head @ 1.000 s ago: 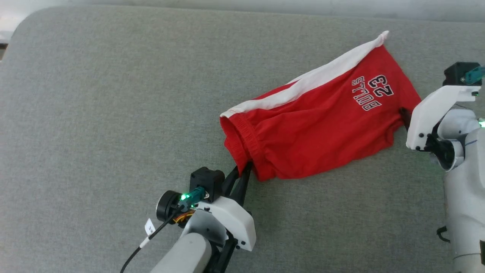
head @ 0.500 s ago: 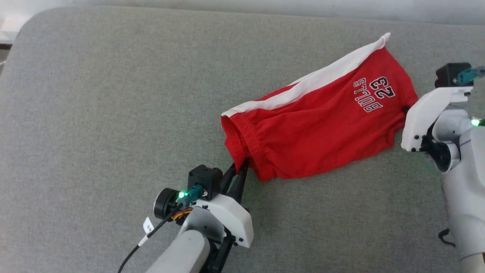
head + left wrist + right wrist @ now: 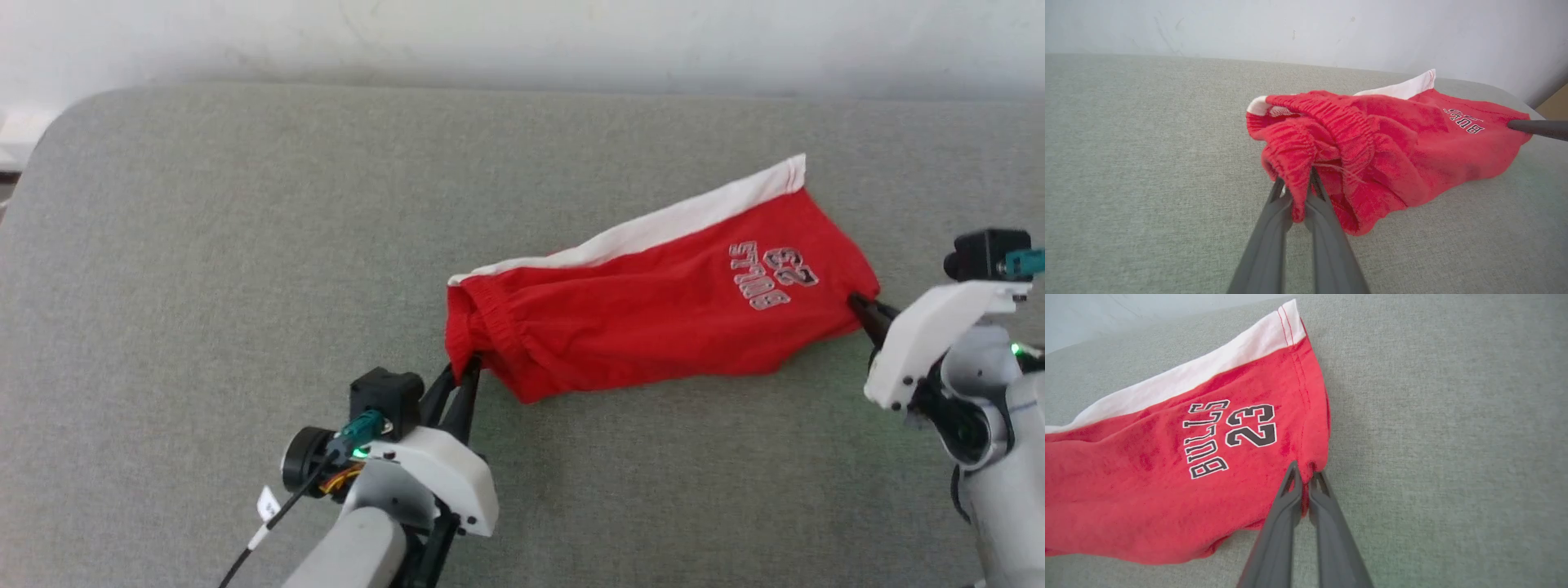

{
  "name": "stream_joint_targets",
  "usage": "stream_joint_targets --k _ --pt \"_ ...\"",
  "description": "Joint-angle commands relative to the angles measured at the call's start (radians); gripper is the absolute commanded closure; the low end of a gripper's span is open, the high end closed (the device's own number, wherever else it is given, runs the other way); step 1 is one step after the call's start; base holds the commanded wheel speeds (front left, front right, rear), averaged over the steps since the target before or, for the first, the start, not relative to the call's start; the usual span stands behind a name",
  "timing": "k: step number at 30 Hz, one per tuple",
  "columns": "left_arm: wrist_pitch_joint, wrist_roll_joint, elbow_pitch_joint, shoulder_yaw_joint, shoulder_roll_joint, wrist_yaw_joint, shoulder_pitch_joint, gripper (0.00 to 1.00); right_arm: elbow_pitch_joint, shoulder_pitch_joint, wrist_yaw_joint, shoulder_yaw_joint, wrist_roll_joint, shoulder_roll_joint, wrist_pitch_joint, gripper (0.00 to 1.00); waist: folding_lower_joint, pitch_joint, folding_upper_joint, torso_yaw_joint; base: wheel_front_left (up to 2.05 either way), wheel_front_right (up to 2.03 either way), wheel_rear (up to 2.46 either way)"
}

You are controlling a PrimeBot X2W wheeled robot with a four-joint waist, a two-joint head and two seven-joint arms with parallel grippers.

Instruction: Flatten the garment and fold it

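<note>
The garment (image 3: 653, 322) is a pair of small red shorts with a white side stripe and a "BULLS 23" print, stretched across the grey cushion and hanging slightly between both grippers. My left gripper (image 3: 467, 369) is shut on the gathered waistband (image 3: 1298, 163) at the garment's left end. At the right end, my right gripper (image 3: 859, 304) is shut on the hem just below the print (image 3: 1233, 435). In the right wrist view the right gripper (image 3: 1305, 475) pinches a fold of the red hem of the garment (image 3: 1126, 494). The left gripper (image 3: 1298, 190) has waistband fabric between its fingers.
The grey fabric surface (image 3: 204, 286) spreads wide on all sides of the shorts, with a rounded corner at the far left. A pale wall (image 3: 522, 41) runs behind its far edge. A cable (image 3: 269, 514) hangs off my left wrist.
The right gripper has closed on the hem. Both grippers have lifted and pulled the shorts, which now look tauter and narrower. The camera has tilted, so the wall shows at the top.
</note>
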State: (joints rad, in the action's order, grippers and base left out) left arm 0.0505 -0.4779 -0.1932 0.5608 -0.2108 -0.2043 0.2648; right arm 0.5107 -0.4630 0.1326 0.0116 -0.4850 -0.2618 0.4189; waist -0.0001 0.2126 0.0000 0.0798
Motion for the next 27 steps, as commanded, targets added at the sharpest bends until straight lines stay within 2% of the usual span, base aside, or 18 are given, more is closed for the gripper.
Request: stream_joint_targets --k 1,7,13,19,23,27 --pt "0.006 -0.004 0.007 -0.009 -0.012 -0.007 -0.012 1.00 -0.020 0.027 -0.002 0.002 -0.010 -0.003 -0.003 1.00 0.0001 -0.032 0.0000 -0.025 0.00 0.00 0.00" --pt "-0.002 -0.016 0.044 -0.031 -0.056 -0.023 -0.055 1.00 -0.193 0.175 -0.002 -0.010 -0.050 0.017 0.030 1.00 0.0001 -0.082 0.0000 -0.053 0.00 0.00 0.00" --pt "-0.016 -0.029 0.101 -0.045 -0.096 -0.038 -0.114 1.00 -0.379 0.332 -0.002 -0.066 -0.053 0.059 0.099 1.00 0.0001 -0.122 0.0000 -0.071 0.00 0.00 0.00" --pt "-0.105 -0.072 0.176 -0.032 -0.140 -0.043 -0.212 1.00 -0.565 0.491 -0.002 -0.138 -0.036 0.126 0.185 1.00 0.0001 -0.139 0.0000 -0.078 0.00 0.00 0.00" --pt "-0.183 -0.094 0.183 -0.011 -0.171 -0.042 -0.260 1.00 -0.618 0.574 -0.002 -0.159 -0.006 0.157 0.208 1.00 0.0001 -0.128 0.0000 -0.077 0.00 0.00 0.00" --pt "-0.209 -0.104 0.151 0.002 -0.173 -0.031 -0.258 1.00 -0.595 0.604 -0.002 -0.152 0.032 0.169 0.187 1.00 0.0001 -0.115 0.0000 -0.075 0.00 0.00 0.00"
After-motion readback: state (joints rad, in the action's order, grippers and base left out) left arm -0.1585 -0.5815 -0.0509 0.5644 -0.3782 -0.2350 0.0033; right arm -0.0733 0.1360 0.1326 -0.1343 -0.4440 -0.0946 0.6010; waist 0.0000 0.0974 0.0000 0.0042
